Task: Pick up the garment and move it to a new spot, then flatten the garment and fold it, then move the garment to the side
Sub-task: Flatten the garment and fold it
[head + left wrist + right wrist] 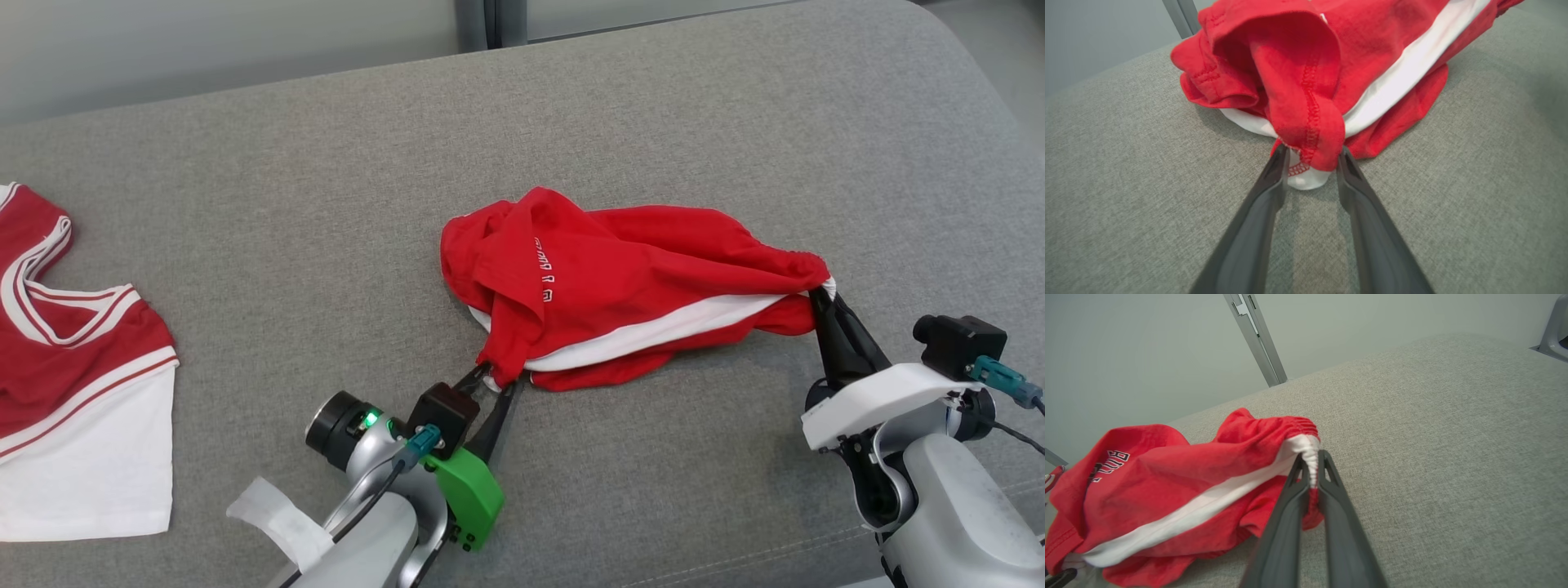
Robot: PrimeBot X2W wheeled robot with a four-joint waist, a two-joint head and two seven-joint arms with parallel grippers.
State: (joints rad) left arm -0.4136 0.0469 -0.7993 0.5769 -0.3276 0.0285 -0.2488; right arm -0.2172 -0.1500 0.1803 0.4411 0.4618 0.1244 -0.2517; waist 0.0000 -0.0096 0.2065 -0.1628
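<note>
The garment [620, 278] is red with a white stripe and lies crumpled in a long bunch on the grey cushion [571, 106]. My right gripper [820, 298] is shut on its gathered right end; in the right wrist view that gripper [1310, 457] pinches the white and red elastic edge of the garment [1167, 490]. My left gripper [494, 384] is at the garment's lower left corner. In the left wrist view this gripper [1312, 161] is open, its two fingers standing on either side of the hem corner of the garment [1310, 81], with the cloth between them.
Another red and white garment [73, 367] lies flat at the cushion's left edge. A pale wall and a metal post [1257, 339] stand behind the cushion. Bare grey cushion stretches behind and to the right of the garment.
</note>
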